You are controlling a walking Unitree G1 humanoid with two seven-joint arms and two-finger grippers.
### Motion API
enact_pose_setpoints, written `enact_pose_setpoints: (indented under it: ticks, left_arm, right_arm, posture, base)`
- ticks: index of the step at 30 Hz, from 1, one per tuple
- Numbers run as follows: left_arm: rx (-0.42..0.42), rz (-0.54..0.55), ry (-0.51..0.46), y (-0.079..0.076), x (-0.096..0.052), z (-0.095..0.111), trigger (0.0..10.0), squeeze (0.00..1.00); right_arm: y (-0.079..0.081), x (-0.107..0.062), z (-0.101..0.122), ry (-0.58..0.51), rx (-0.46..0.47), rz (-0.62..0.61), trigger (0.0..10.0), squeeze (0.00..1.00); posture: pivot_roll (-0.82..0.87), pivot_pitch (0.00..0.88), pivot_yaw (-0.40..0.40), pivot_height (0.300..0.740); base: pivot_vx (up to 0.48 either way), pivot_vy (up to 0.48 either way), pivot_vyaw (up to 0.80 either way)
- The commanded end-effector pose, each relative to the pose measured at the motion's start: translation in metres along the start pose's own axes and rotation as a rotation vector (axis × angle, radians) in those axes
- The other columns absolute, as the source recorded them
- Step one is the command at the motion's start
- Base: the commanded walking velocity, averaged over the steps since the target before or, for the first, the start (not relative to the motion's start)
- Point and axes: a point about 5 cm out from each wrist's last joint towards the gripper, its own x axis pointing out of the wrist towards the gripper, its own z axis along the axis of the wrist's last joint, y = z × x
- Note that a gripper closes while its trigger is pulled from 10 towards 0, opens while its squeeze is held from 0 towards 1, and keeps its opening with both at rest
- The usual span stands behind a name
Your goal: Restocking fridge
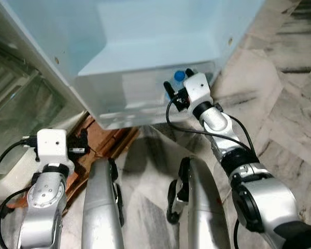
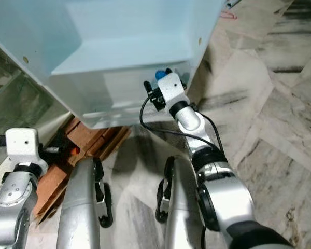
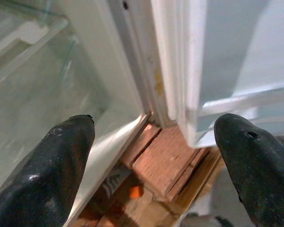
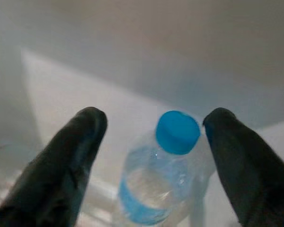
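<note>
Marble floor (image 1: pixel 280 78) spreads beneath an open fridge door (image 1: pixel 145 46), whose pale lower door shelf (image 1: pixel 140 98) serves as the landmark. At that shelf's outer end stands a clear water bottle (image 4: pixel 163 179) with a blue cap (image 4: pixel 177 132), seemingly set down in the shelf. The right hand (image 4: pixel 154 142) sits just above the bottle, its fingers spread wide on either side of the cap, touching nothing and holding nothing. The left hand (image 3: pixel 154 156) hangs low beside the shelf's inner, hinge-side end, equally wide open and empty, pointing at the wooden blocks (image 3: pixel 168 165) under the fridge body. By my judgement the placing step is finishing: the bottle looks delivered, so the next move calls for drawing the right hand straight back without clipping the cap.
</note>
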Motion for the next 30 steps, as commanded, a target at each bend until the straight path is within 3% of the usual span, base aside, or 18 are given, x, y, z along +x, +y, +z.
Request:
enact_pose_setpoints:
  ticks: [1, 6, 9, 11, 17, 20, 21, 27, 30]
  left_arm:
    - [0.008, 0.008, 0.029, 0.001, -0.002, -0.009, 10.0, 0.00]
    - [0.004, 0.000, 0.016, -0.002, 0.007, -0.009, 10.0, 0.00]
    - [-0.001, 0.000, 0.015, -0.006, 0.010, -0.013, 10.0, 0.00]
    - [-0.013, 0.001, 0.010, -0.010, 0.008, -0.015, 10.0, 0.00]
    - [-0.024, 0.005, 0.003, -0.015, 0.005, -0.019, 10.0, 0.00]
    - [-0.026, 0.004, 0.000, -0.017, 0.006, -0.019, 10.0, 0.00]
    - [-0.030, -0.019, -0.005, -0.022, 0.006, -0.020, 10.0, 0.00]
    - [-0.013, -0.046, -0.011, -0.029, 0.011, -0.021, 10.0, 0.00]
    - [-0.031, -0.038, -0.028, -0.032, 0.018, -0.019, 10.0, 0.00]
  right_arm:
    - [0.007, -0.005, -0.003, -0.003, 0.014, 0.046, 10.0, 1.00]
    - [0.015, -0.018, -0.002, -0.037, 0.059, 0.089, 10.0, 1.00]
    - [0.028, -0.040, -0.007, -0.063, 0.111, 0.097, 10.0, 1.00]
    - [0.038, -0.069, -0.019, -0.046, 0.172, 0.041, 10.0, 1.00]
    - [0.045, -0.117, -0.032, 0.017, 0.191, -0.145, 10.0, 1.00]
    - [0.042, -0.122, -0.033, 0.033, 0.207, -0.194, 10.0, 1.00]
    - [0.038, -0.127, -0.034, 0.059, 0.221, -0.236, 10.0, 0.00]
    - [0.029, -0.131, -0.039, 0.084, 0.235, -0.265, 10.0, 0.00]
    - [0.019, -0.129, -0.040, 0.103, 0.245, -0.323, 10.0, 0.00]
  posture:
    - [0.14, 0.243, -0.021, 0.568]
    - [0.11, 0.192, -0.017, 0.568]
    - [0.10, 0.152, -0.024, 0.568]
    - [0.10, 0.113, -0.025, 0.568]
    - [0.08, 0.062, -0.010, 0.568]
    - [0.07, 0.059, -0.009, 0.568]
    - [0.06, 0.040, 0.003, 0.568]
    - [0.05, 0.015, 0.009, 0.568]
    - [0.04, 0.000, 0.003, 0.593]
  base:
    - [0.000, 0.000, 0.00]
    - [0.000, 0.000, 0.00]
    - [0.000, 0.000, 0.00]
    - [0.000, 0.000, 0.00]
    - [0.000, 0.000, 0.00]
    - [0.000, 0.000, 0.00]
    - [0.000, 0.000, 0.00]
    - [0.000, 0.000, 0.00]
    - [0.000, 0.000, 0.00]
